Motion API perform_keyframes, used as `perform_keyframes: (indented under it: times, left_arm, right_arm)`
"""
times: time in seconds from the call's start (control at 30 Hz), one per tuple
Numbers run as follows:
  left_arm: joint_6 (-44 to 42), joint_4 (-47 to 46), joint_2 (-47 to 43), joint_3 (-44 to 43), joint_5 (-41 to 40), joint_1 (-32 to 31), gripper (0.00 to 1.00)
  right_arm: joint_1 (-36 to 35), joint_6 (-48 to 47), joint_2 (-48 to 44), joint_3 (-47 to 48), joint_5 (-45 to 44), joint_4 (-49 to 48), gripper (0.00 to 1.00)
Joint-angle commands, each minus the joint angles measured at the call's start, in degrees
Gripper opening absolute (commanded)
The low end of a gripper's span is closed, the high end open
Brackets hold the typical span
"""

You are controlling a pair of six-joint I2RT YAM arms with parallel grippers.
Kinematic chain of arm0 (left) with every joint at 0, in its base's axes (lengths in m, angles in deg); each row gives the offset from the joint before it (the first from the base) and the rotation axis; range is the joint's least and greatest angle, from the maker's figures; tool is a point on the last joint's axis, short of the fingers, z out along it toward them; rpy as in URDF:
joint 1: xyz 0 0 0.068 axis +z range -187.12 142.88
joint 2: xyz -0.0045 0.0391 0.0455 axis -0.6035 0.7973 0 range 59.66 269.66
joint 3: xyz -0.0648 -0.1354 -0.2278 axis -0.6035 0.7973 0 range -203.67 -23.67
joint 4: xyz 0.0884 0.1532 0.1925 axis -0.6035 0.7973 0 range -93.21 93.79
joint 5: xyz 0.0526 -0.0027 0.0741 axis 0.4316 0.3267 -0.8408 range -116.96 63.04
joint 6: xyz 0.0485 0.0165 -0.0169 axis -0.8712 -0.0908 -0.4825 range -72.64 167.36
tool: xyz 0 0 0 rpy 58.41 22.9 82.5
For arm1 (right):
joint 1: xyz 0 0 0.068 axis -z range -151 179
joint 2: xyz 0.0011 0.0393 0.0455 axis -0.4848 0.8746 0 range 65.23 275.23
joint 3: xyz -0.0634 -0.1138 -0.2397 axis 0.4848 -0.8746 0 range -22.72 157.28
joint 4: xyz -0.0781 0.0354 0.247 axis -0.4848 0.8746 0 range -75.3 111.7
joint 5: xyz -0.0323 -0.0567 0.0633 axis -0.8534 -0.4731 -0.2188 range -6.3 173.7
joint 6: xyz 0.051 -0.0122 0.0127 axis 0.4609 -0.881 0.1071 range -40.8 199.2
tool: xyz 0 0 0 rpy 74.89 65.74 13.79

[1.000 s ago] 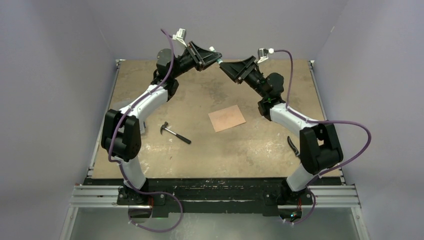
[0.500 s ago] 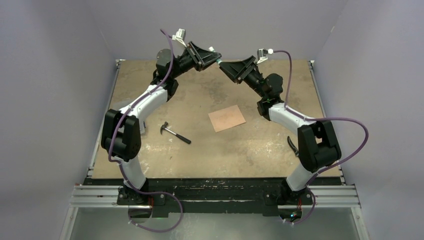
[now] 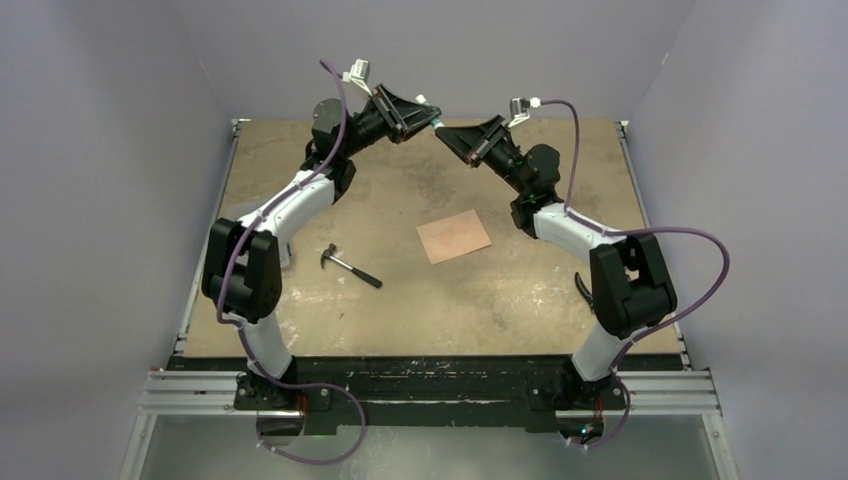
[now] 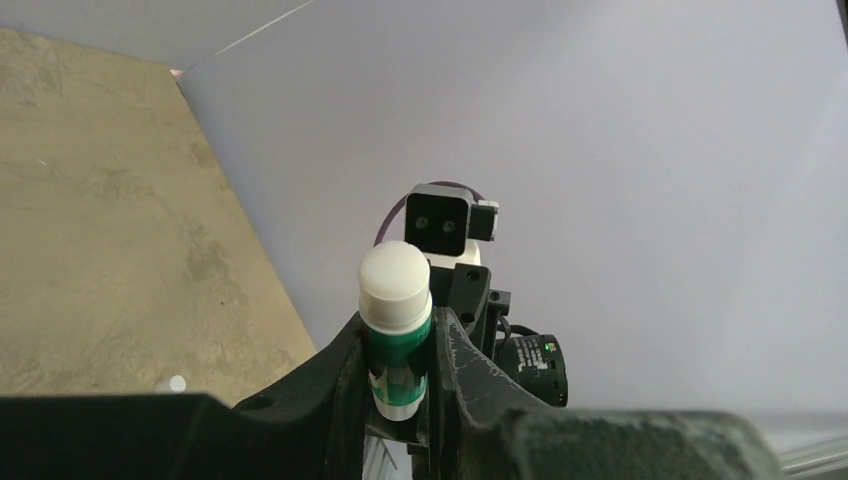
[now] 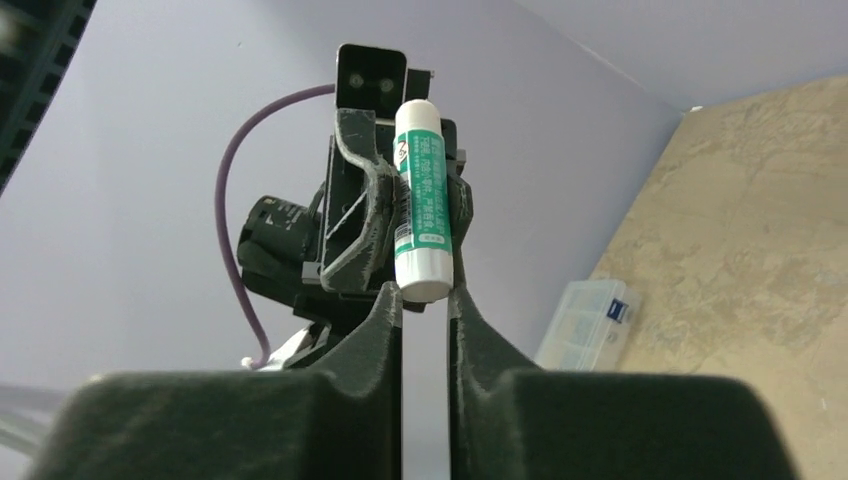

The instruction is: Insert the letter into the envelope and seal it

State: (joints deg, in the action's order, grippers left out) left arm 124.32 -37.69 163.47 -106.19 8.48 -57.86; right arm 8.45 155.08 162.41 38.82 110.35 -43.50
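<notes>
A flat salmon-pink rectangle [image 3: 454, 237] lies on the table between the arms. No flap shows on it, so I cannot tell whether it is the letter or the envelope. Both grippers are raised high at the back and meet tip to tip. My left gripper [image 3: 428, 113] [image 4: 398, 335] is shut on a green glue stick [image 4: 396, 340] with a white cap [image 4: 395, 278]. My right gripper [image 3: 444, 129] [image 5: 425, 297] is open by a narrow gap. Its fingertips [image 5: 390, 300] stand on either side of the white end of the glue stick [image 5: 421, 205].
A small hammer [image 3: 350, 266] lies left of the pink rectangle. A black object [image 3: 583, 290] lies by the right arm. A clear plastic box [image 5: 590, 320] stands at the table's left edge by the wall. Grey walls enclose the table.
My right gripper has closed to a narrow gap, with its fingertips at the glue stick's end. The left arm and the pink rectangle have stayed put.
</notes>
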Motion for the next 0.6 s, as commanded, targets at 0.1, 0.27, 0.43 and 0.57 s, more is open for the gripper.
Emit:
perform_keyframes:
  times: [0.1,0.27,0.43,0.57]
  left_arm:
    - [-4.92,5.05,-3.38,0.71,-2.65,-0.19,0.0]
    - [-7.88,11.92,-3.41,1.54,-4.7,-0.25,0.0]
    - [-8.48,15.15,-2.59,1.76,-5.24,-0.36,0.0]
    - [-9.17,15.91,-2.41,1.92,-5.3,-0.36,0.0]
  right_arm:
    - [-1.28,-25.11,-1.05,4.82,-4.18,7.2,0.0]
    - [-4.45,-52.21,-3.53,5.79,-15.07,13.91,0.0]
    - [-8.98,-73.95,-3.43,8.12,-30.38,17.19,0.0]
    - [-11.09,-81.32,-4.09,8.43,-36.26,18.39,0.01]
